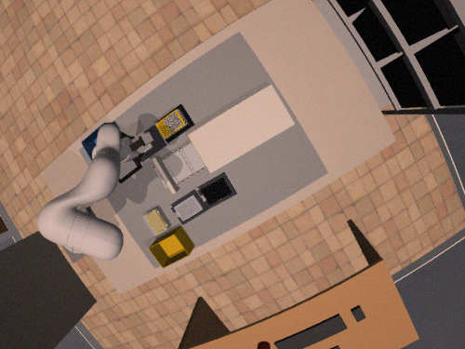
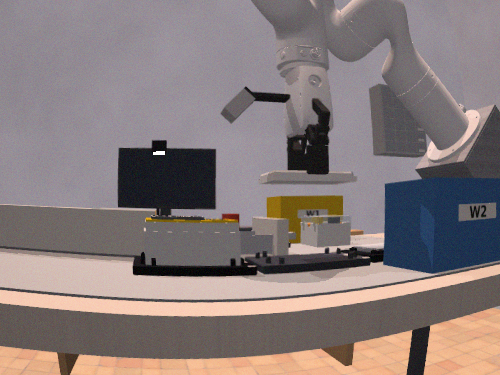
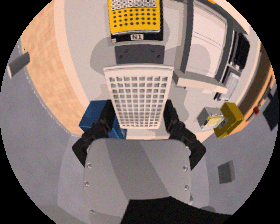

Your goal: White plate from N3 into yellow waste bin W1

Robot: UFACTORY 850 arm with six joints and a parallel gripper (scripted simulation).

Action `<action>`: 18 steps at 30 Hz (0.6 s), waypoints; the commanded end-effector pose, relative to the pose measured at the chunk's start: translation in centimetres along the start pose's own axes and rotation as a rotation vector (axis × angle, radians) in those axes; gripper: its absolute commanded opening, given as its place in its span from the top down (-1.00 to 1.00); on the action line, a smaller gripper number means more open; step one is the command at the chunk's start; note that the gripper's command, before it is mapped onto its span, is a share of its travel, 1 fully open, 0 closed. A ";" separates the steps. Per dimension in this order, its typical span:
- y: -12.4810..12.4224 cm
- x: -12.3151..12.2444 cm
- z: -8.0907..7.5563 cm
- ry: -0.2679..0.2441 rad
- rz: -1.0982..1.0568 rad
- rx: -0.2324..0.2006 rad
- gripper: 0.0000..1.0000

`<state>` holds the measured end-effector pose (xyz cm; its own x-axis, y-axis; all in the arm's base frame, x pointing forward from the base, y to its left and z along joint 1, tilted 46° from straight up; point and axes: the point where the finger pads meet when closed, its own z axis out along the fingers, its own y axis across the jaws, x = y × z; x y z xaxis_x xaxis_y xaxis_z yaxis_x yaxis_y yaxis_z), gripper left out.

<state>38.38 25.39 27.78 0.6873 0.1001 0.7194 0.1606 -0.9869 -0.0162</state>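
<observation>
My gripper (image 2: 307, 167) is shut on the white plate (image 2: 307, 177), a flat gridded well plate. It holds the plate level, well above the bench. In the wrist view the plate (image 3: 139, 100) sits between my two black fingers. In the top view my gripper (image 1: 141, 145) hangs over the left part of the grey mat, next to an empty black nest (image 1: 129, 169). The yellow bin W1 (image 1: 171, 247) stands upright near the bench's front edge, far from my gripper. It also shows behind the plate in the side view (image 2: 305, 215) and at the right in the wrist view (image 3: 230, 117).
The blue bin W2 (image 2: 440, 222) stands close beside my arm. A yellow plate (image 1: 173, 123) lies in nest N1. The cooler (image 1: 242, 127) has its drawer (image 1: 181, 165) pulled out. A pale box (image 1: 155, 221) lies between me and W1; a white plate and a black plate lie off to one side.
</observation>
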 end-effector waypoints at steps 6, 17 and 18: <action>0.0 0.0 -1.3 0.000 0.000 -0.001 1.00; 0.0 0.0 -1.6 0.000 0.000 -0.001 1.00; 0.0 0.0 -1.6 0.000 0.000 -0.001 1.00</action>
<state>37.29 25.19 28.86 0.6879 0.1008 0.7187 0.1600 -0.9870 -0.0147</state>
